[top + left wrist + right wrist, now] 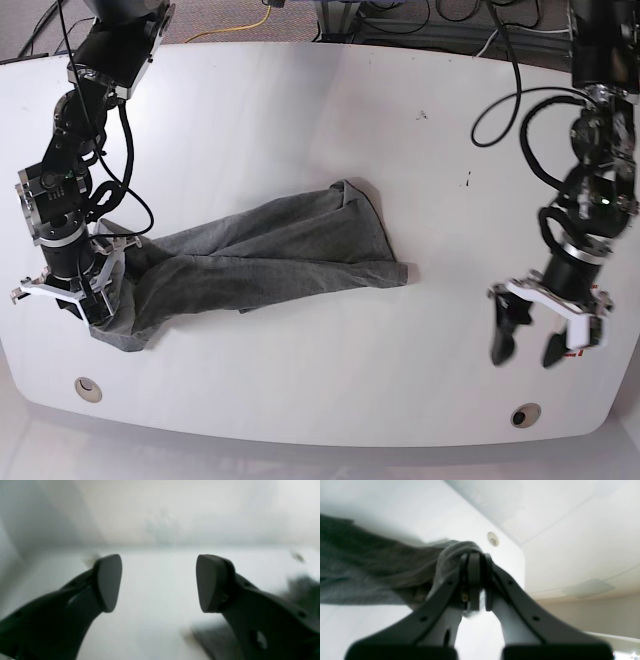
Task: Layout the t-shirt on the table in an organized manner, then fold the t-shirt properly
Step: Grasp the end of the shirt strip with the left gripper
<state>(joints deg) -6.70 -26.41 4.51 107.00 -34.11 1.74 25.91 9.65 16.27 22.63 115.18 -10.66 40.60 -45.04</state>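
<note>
- fingers (474,580) of the right gripper (72,290) are pinched tight on a bunched end of the t-shirt (270,250), probably to drag it straight
- left gripper (528,330) hangs spread wide with nothing between its pads, well apart from the cloth
- shirt lies crumpled in a long strip across the table (300,120), not yet laid flat

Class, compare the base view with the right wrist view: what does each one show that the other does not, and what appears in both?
Only the base view shows the left gripper, open and empty, away from the t-shirt, and the whole bunched shirt lying across the table. Only the right wrist view shows up close that the right gripper is shut on a fold of cloth. Both show the shirt, the white table and at least one round cable hole.
</note>
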